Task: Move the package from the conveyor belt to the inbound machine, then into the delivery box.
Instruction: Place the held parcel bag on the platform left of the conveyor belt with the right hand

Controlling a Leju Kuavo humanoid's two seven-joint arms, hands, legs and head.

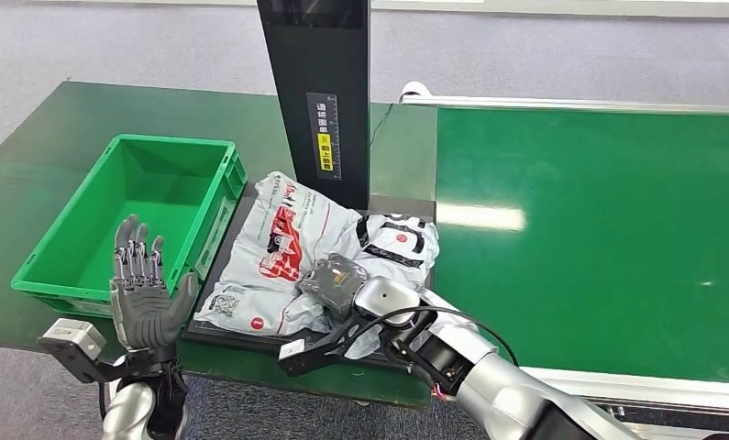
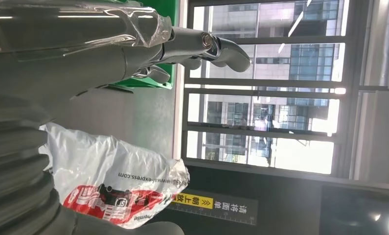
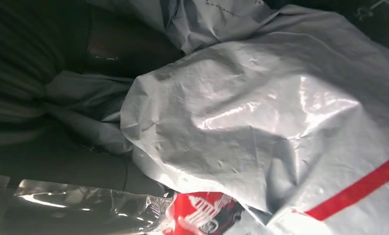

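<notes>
A white plastic package (image 1: 287, 247) with red and black print lies crumpled on the dark platform (image 1: 241, 335) of the inbound machine, at the foot of its black column (image 1: 319, 87). My right hand (image 1: 335, 280) lies on the package's near right part and grips its bunched plastic. In the right wrist view the wrinkled package (image 3: 261, 122) presses close against the dark fingers (image 3: 60, 122). My left hand (image 1: 142, 290) is raised with fingers spread, holding nothing, at the near right corner of the green delivery box (image 1: 85, 268). The left wrist view shows that hand (image 2: 109, 54) and the package (image 2: 114, 171).
The green conveyor belt (image 1: 599, 229) runs along the right of the platform. The box stands on a dark green table (image 1: 49, 156) to the platform's left, and its inside holds nothing. Grey floor lies beyond the table.
</notes>
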